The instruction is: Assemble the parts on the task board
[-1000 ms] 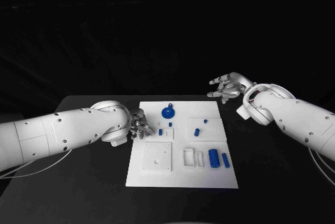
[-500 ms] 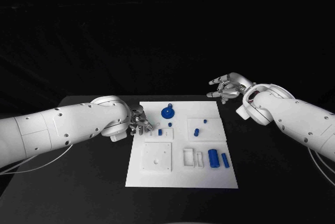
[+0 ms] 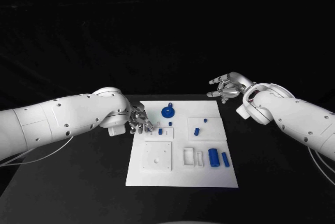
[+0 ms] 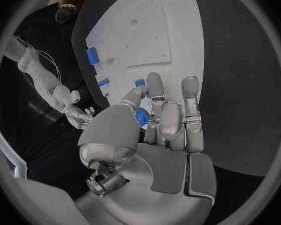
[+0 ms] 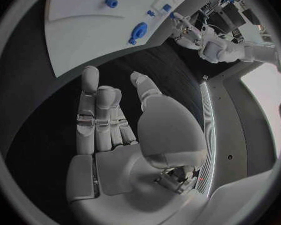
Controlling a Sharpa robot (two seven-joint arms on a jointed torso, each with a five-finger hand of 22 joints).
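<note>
The white task board [image 3: 183,175] lies in the middle of the table. On it are a blue disc with a knob [image 3: 168,112], a small blue peg [image 3: 170,124], a small blue block [image 3: 159,131], another peg [image 3: 205,120], a short blue piece [image 3: 197,132] and two blue cylinders [image 3: 213,157]. My left hand [image 3: 142,123] hovers at the board's left edge, fingers stretched toward the small block [image 4: 141,117], with a small blue piece held. My right hand [image 3: 224,88] hangs over the board's far right corner, fingers spread and empty. The disc [image 5: 138,31] lies to its left.
A square white recessed plate [image 3: 158,155] and a narrow white frame [image 3: 190,156] sit on the board's near half. Black table [image 3: 83,185] surrounds the board on all sides.
My left hand has drifted a little away from me along the board's left edge and closer to the small block. The right hand and the parts on the board have not moved.
</note>
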